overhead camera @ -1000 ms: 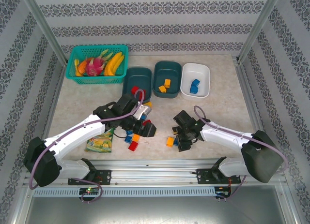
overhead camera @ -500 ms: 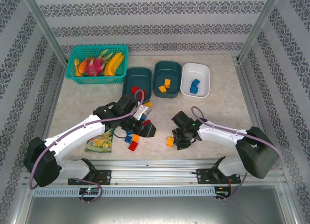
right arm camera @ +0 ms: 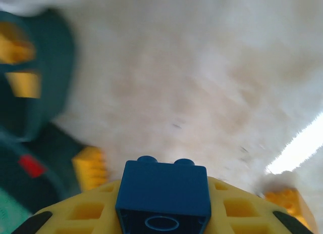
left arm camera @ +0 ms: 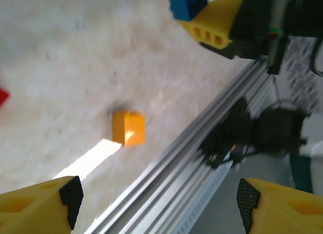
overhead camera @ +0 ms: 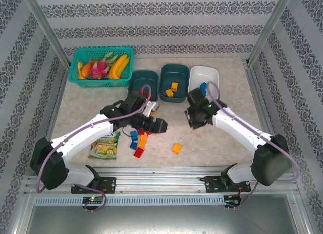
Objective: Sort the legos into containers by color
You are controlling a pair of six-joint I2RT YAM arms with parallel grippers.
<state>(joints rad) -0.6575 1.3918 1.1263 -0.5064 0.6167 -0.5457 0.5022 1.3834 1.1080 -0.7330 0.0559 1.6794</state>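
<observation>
My right gripper [overhead camera: 194, 116] is shut on a blue lego [right arm camera: 162, 193], raised above the table just in front of the containers. These are two dark teal tubs, one [overhead camera: 143, 84] with red legos and one [overhead camera: 174, 82] with orange legos, and a white tub [overhead camera: 202, 75] with blue ones, partly hidden by the right arm. My left gripper [overhead camera: 157, 126] stands open with nothing between its fingers, beside a pile of loose legos [overhead camera: 139, 141]. A lone orange lego [overhead camera: 176, 148] [left arm camera: 128, 128] lies on the table ahead of the left gripper [left arm camera: 156, 206].
A bright teal mesh basket [overhead camera: 81, 77] with fruit stands at the back left. A green-yellow snack packet [overhead camera: 105, 149] lies at the front left. The metal rail [overhead camera: 161, 171] runs along the near table edge.
My right gripper has shut on the blue lego, lifted it and carried it back toward the tubs. The left gripper has shifted a little to the right, still open.
</observation>
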